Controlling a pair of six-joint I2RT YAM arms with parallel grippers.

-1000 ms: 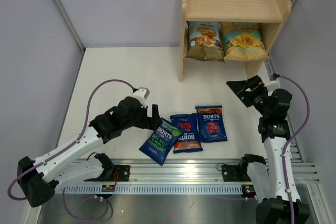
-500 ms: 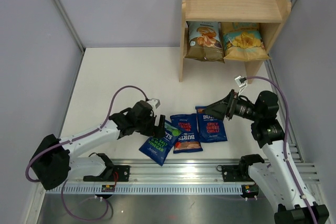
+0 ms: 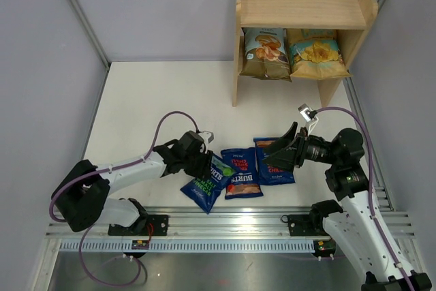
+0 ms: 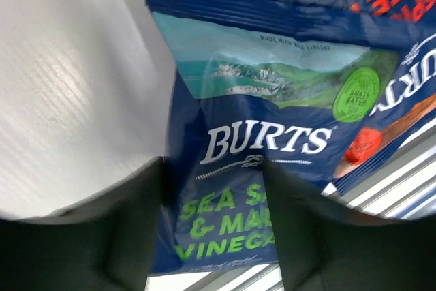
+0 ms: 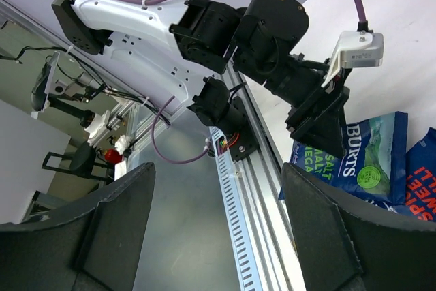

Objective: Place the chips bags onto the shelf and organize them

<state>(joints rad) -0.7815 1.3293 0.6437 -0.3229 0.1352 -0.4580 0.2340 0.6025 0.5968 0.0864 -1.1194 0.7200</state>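
Nearest the arm bases, a metal rail (image 3: 231, 226) runs along the front edge of the white desk (image 3: 157, 100). Just beyond it, three small dark-blue BURTS bags lie flat in a row, side by side and overlapping at the edges.

The left end effector (image 4: 212, 175) is low over the leftmost of them, the sea salt and malt vinegar bag (image 3: 206, 183), which lies tilted with its lower corner towards the rail. In the left wrist view its two dark fingers (image 4: 122, 236) stand apart, one on either side of the bag's printed face. The bag looks flat and unwrinkled between them, but the jaws are closing to pinch it.

The middle bag (image 3: 242, 174), with red lettering, lies just beside the first and slightly under its edge. To its right is the spicy sweet chilli bag (image 3: 281, 172). The right end effector (image 3: 272, 153) hangs over this bag's upper left part with its jaws wide apart. The right wrist view shows the left arm, the rail and small bags beyond the fingers, with nothing held. Whether the fingertips touch the bag cannot be told.

At the back of the desk, right of centre, stands the light wooden shelf (image 3: 303, 5), well apart from the three small bags. Its top tier is bare wood. On the lower tier two larger bags stand upright, touching each other: the light-blue-and-olive bag (image 3: 264, 52) on the left and the tan-and-teal bag (image 3: 315, 56) on the right.
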